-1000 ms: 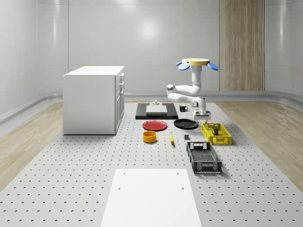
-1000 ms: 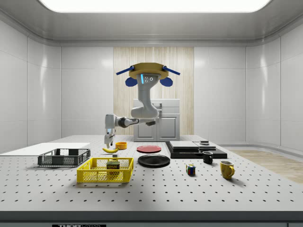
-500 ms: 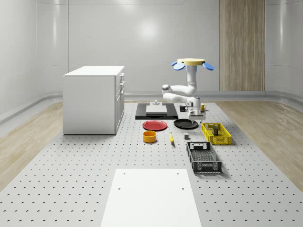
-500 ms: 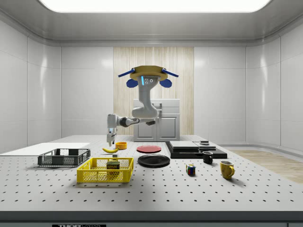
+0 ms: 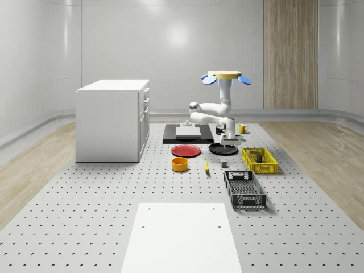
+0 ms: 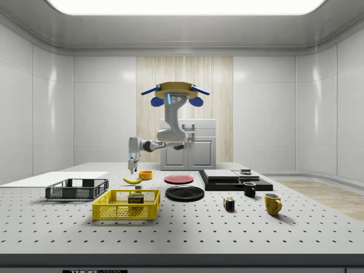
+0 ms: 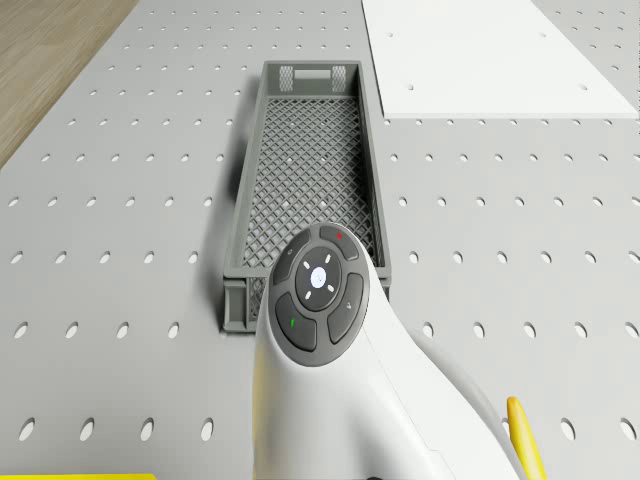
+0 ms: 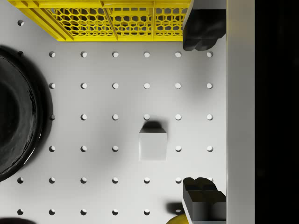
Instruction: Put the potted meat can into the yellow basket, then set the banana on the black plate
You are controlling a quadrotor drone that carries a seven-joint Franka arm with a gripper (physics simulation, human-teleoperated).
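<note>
I hover over the surface; my end effector hangs wide open, empty, above a grey block. The potted meat can reads "SPAM", inside the yellow basket.

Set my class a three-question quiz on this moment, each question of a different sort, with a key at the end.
1. True or false: the potted meat can sits inside the yellow basket.
2. Fill in the missing word: in the wrist view the gripper hangs above the table with its fingers ____ and nothing held between them.
3. Where does the banana lie?
A) in the yellow basket
B) on the table
C) between the gripper's fingers

Key: 1 true; 2 open; 3 B.
</note>
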